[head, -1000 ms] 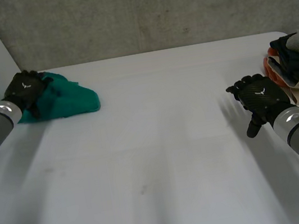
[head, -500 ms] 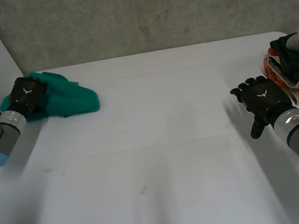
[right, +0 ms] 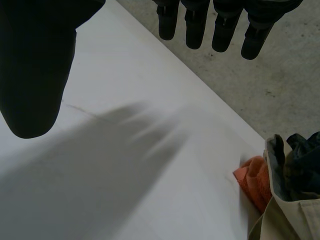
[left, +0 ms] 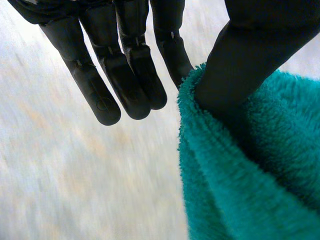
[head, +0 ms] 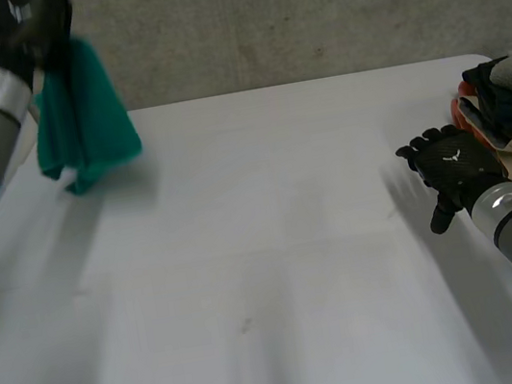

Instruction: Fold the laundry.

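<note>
Shows the left hand point(head: 19, 20) raised high above the far left corner of the white table point(head: 275, 247), pinching the top of a teal towel point(head: 83, 112) between thumb and fingers. Leaves the towel hanging free in loose folds above the table. Differs from half a second ago, when hand and towel sat low on that same corner of the table, the towel in a flat heap. From the left wrist, shows the thumb pressed into the fluffy cloth, with the other fingers point(left: 125, 75) straight beside it. Finds the right hand point(head: 452, 171) over the table's right side, fingers spread and holding nothing, barely shifted since then. Places a pile of clothes point(head: 505, 104) at the table's right edge, just beyond that hand.
</note>
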You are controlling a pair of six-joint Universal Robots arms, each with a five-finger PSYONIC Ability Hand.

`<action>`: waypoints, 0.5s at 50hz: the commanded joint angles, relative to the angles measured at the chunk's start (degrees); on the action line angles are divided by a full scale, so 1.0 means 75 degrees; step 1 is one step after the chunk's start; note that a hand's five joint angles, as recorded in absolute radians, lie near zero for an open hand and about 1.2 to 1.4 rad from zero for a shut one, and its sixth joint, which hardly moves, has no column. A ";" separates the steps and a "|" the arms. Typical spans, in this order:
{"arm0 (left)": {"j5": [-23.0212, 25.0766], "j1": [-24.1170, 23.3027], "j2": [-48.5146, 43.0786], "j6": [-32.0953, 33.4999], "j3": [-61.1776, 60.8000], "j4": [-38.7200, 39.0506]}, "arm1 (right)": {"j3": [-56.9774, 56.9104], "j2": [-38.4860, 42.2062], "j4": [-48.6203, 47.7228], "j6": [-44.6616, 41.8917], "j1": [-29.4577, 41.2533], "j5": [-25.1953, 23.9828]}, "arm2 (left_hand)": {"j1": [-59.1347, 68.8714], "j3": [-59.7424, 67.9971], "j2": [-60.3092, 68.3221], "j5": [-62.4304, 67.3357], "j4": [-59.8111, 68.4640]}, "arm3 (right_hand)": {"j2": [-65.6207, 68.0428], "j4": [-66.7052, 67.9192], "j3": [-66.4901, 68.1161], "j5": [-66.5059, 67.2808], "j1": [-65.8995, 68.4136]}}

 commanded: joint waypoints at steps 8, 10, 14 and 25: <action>-0.0330 -0.1982 0.1963 -0.0824 -0.0296 -0.0997 | -0.0010 -0.0392 0.0051 0.0315 -0.0210 -0.0085 | 0.1970 0.1562 0.1523 0.1962 0.1503 | -0.0221 -0.0222 -0.0238 -0.0363 -0.0337; -0.0354 -0.2135 0.1846 -0.0753 -0.0507 -0.1256 | -0.0022 -0.0428 0.0086 0.0350 -0.0234 -0.0108 | 0.1970 0.1562 0.1523 0.1962 0.1503 | -0.0221 -0.0222 -0.0238 -0.0363 -0.0337; -0.0447 -0.2487 0.1436 -0.0391 -0.1420 -0.1737 | -0.0057 -0.0533 0.0157 0.0432 -0.0339 -0.0120 | 0.1970 0.1562 0.1523 0.1962 0.1503 | -0.0221 -0.0222 -0.0238 -0.0363 -0.0337; -0.2322 -0.2347 0.0580 0.0395 -0.3519 -0.1504 | -0.0280 -0.0510 0.0602 0.0561 -0.0574 -0.0483 | 0.1462 0.1054 0.1015 0.1454 0.0994 | -0.0221 -0.0222 -0.0238 -0.0363 -0.0337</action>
